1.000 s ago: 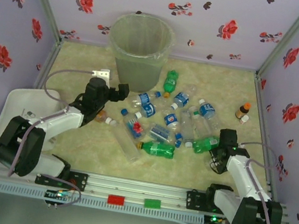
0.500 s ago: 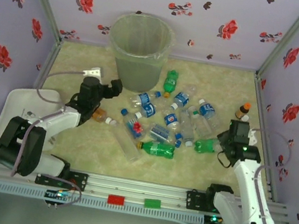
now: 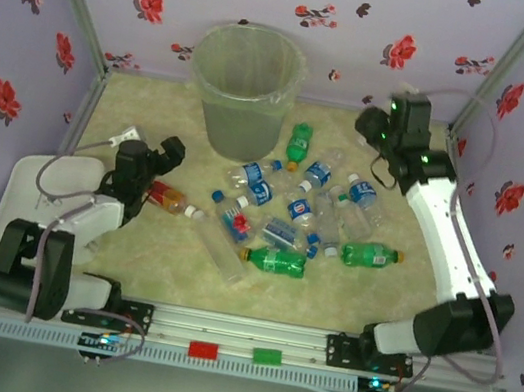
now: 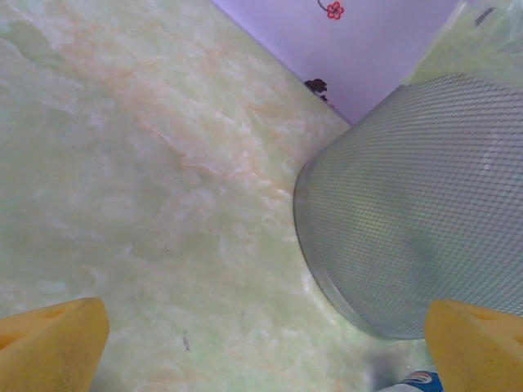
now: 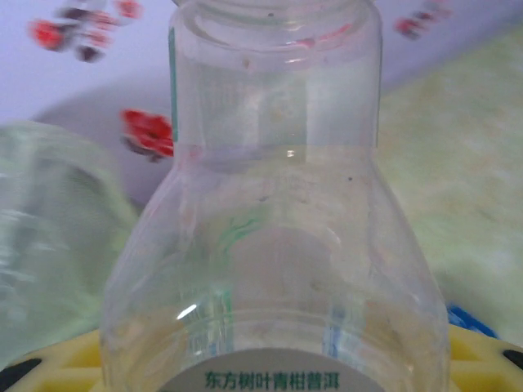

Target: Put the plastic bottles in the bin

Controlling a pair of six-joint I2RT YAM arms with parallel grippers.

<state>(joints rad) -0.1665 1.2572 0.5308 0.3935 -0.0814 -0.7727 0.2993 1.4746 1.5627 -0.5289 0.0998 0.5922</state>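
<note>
Clear bottle (image 5: 274, 245) within right gripper (image 3: 371, 126)

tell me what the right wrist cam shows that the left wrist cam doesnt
Right wrist: a clear bottle up close, clamped between the yellow pads of the right gripper, with a printed label at the frame's bottom edge.

Left wrist: the left gripper open, with bare table between its pads, and the mesh-textured lower wall of the bin seen large at right.

Both: the bin, the marbled table and the purple flowered wall.
</note>
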